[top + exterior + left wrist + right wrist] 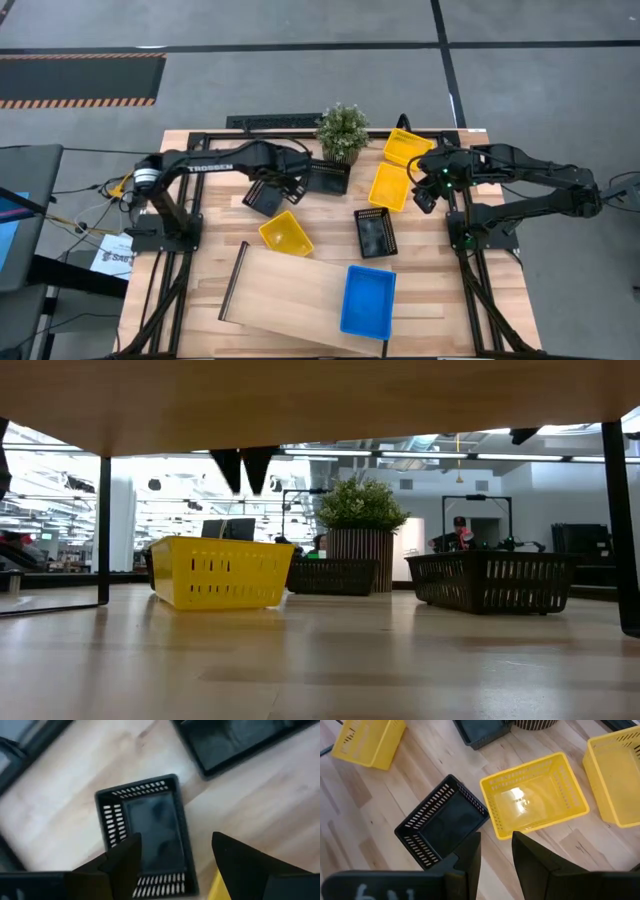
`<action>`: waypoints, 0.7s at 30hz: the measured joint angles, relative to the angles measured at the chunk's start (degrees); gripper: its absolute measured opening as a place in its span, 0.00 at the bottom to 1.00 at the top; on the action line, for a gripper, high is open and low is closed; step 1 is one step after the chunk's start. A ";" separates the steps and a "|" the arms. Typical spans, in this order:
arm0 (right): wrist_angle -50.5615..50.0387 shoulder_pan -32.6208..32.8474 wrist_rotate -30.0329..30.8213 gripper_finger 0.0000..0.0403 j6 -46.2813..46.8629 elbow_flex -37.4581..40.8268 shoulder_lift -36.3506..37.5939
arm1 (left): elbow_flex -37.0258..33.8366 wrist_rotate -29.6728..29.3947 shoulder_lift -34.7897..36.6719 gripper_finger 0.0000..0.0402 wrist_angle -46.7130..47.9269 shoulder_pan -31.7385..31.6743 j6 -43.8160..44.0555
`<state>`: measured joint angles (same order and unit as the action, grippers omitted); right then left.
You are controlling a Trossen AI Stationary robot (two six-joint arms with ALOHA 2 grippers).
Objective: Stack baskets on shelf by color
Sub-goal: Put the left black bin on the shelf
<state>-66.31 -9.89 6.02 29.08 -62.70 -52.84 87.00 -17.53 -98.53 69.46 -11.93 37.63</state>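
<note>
Right now the shelf [300, 295] is lying near, carrying one blue basket [367, 301] at its right end, so sorting is barely begun. My left gripper [281, 188] is hovering spread over a black basket [264, 198], empty. My right gripper [428, 188] is waiting, parted, by a yellow basket [390, 186].

Glossy plastic baskets [535, 795]; matt wood tabletop [430, 290].

The planked table [200, 215] carries scattered baskets [375, 232], a plant [342, 130] and the shelf [290, 295].
</note>
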 joint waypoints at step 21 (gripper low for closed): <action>0.77 0.00 0.11 0.33 0.96 0.00 0.02 | -25.39 6.81 1.80 0.58 -25.16 -2.64 3.98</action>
<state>-65.53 -9.89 6.13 30.04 -62.70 -52.82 61.61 -10.72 -96.73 44.31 -14.57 41.61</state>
